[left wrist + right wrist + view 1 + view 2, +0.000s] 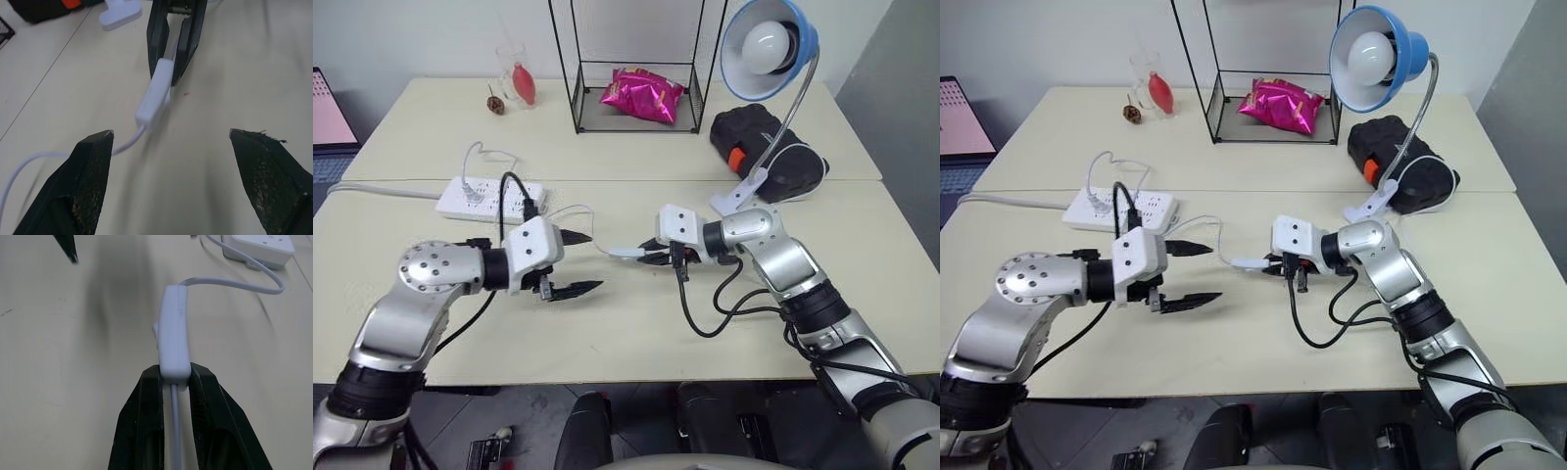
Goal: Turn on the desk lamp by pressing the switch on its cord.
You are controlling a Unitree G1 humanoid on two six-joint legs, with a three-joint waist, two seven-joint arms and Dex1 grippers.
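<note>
My right gripper [175,377] is clamped on the near end of the switch [174,330], its two black fingers [146,421] pinching the white body where the cord [175,431] enters it, so most of the switch juts out past my fingertips, lifted just clear of the table [636,333]. The rocker shows as a small bump on one side face, not pressed as far as I can tell. Just beyond the free end of the switch hangs my left gripper [575,262], jaws spread wide with nothing between them, its fingertips pointing at the switch. Farther out from my right hand the cord loops away toward the white power strip [489,199], and behind my right wrist sits the lamp's white clip base [741,191], with the desk lamp [770,41] rising over it, bulb looking unlit.

My worry is the hold. I grip only the tail of the switch, so a push from my left finger on the rocker could pivot the body or slide it out of the pinch. If my left fingertip comes in off-line it may strike the casing rather than the rocker and simply shove the switch aside. Pulling further could also tug the cord taut against the clip base.
</note>
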